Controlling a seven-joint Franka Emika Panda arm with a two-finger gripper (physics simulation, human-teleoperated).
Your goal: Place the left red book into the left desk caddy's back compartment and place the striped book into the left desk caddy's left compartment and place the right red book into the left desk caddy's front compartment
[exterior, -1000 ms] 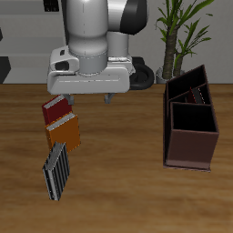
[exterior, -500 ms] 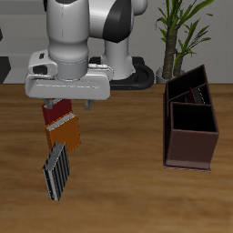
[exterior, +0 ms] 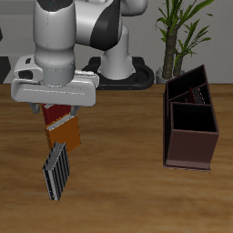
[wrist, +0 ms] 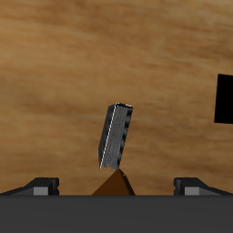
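Note:
My gripper (exterior: pixel 55 106) hangs open just above the right red book (exterior: pixel 57 116), whose far part the hand hides. In the wrist view both fingertips (wrist: pixel 44 185) stand wide apart with nothing between them. The striped book (exterior: pixel 56 170) lies nearer the table's front edge, and the wrist view shows the striped book (wrist: pixel 116 136) too. The left desk caddy (exterior: pixel 189 136), a dark maroon box with partitions, stands across the table. I cannot make out the left red book.
An orange book (exterior: pixel 64 135) lies between the red and striped books; its corner (wrist: pixel 113 186) shows in the wrist view. A potted plant (exterior: pixel 177 36) stands behind the caddy. A black block (wrist: pixel 224 98) sits at the wrist view's edge.
The arm has swung away from the table's middle toward the row of books and dropped lower, so the hand now covers part of the red book. The books and caddy have not moved.

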